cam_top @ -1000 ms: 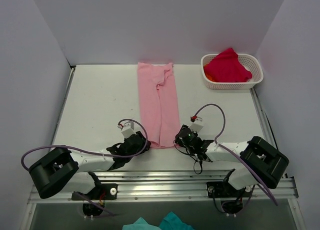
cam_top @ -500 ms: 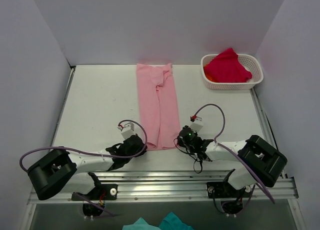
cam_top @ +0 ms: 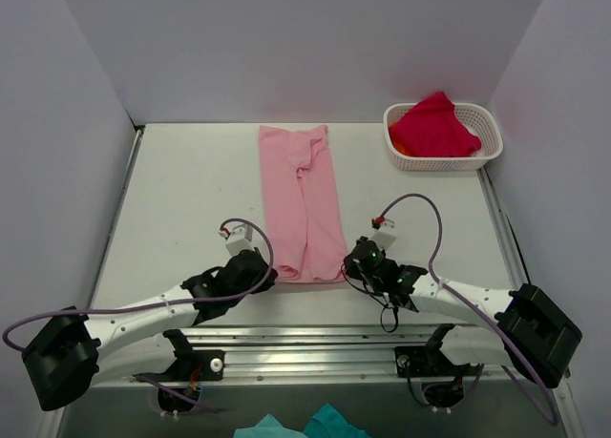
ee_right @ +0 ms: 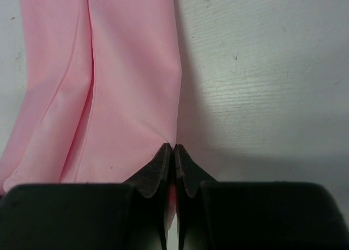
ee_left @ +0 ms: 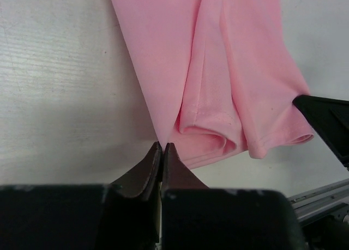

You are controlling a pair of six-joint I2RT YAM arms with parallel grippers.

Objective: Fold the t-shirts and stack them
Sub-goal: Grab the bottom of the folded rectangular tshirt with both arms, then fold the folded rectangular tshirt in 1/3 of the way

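Observation:
A light pink t-shirt [cam_top: 304, 199] lies folded into a long narrow strip down the middle of the table. My left gripper [cam_top: 264, 275] is shut on its near left corner [ee_left: 162, 138], which rises off the table. My right gripper [cam_top: 349, 266] is shut on the near right corner [ee_right: 173, 140], with pink cloth showing between its fingers [ee_right: 158, 165]. The strip's near edge [ee_left: 218, 141] sags in loose folds between the two grips. A crimson red t-shirt [cam_top: 434, 125] is bunched in the basket at the back right.
The white lattice basket [cam_top: 485, 154] stands at the back right corner. Grey walls close the table at the back and both sides. A metal rail [cam_top: 315, 347] runs along the near edge, with teal cloth [cam_top: 305, 426] below it.
Both grippers have shut on the near corners of the pink shirt and lifted them. The near end has drawn slightly away from the front edge, and both arms have stretched out.

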